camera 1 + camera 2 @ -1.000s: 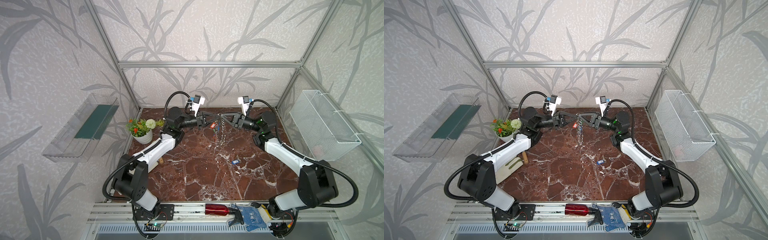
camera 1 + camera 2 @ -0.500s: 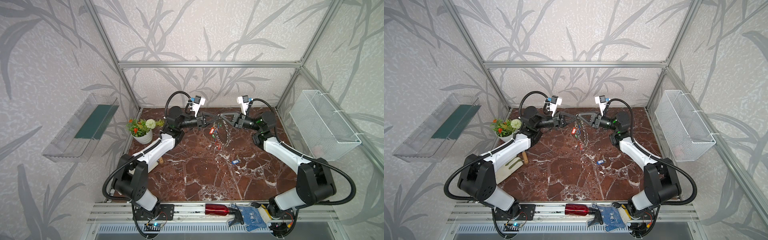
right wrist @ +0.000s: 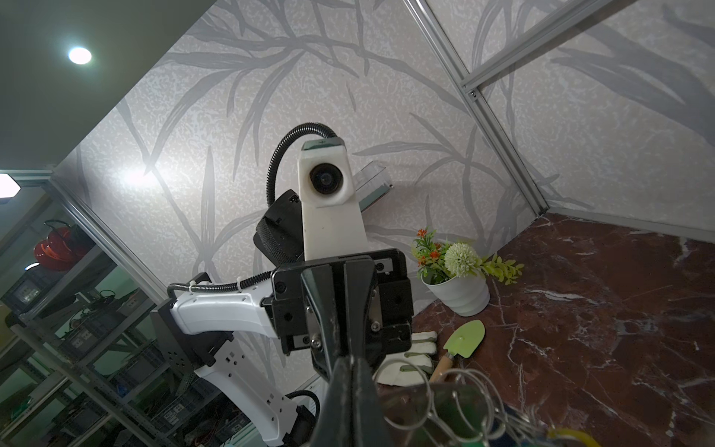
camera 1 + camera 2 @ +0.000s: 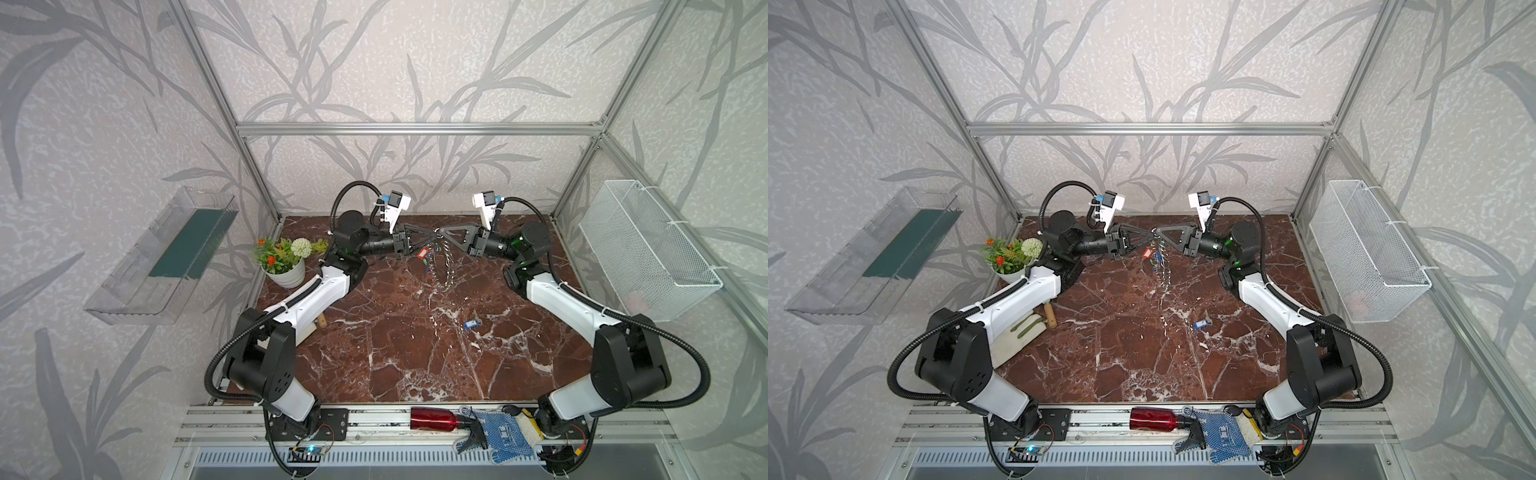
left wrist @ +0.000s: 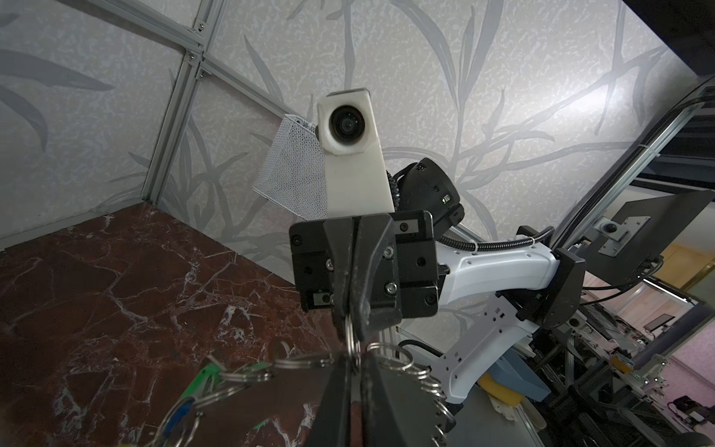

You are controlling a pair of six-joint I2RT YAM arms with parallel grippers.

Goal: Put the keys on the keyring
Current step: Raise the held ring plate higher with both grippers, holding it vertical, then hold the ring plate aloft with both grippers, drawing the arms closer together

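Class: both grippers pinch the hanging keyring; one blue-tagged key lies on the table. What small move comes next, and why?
Probably the left gripper should let go and back away: the right gripper is shut on the keyring and could hold it alone, while the blue-tagged key lies unclipped on the table.

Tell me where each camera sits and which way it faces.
Top views: high at the front, looking down at the marble table; left arm, right arm, keyring between.
Left wrist: on the left arm, facing along its fingers at the right gripper, wire basket behind.
Right wrist: on the right arm, facing the left gripper, flower pot behind.
Shared: both wrist views show the keyring's rings where the fingers meet.
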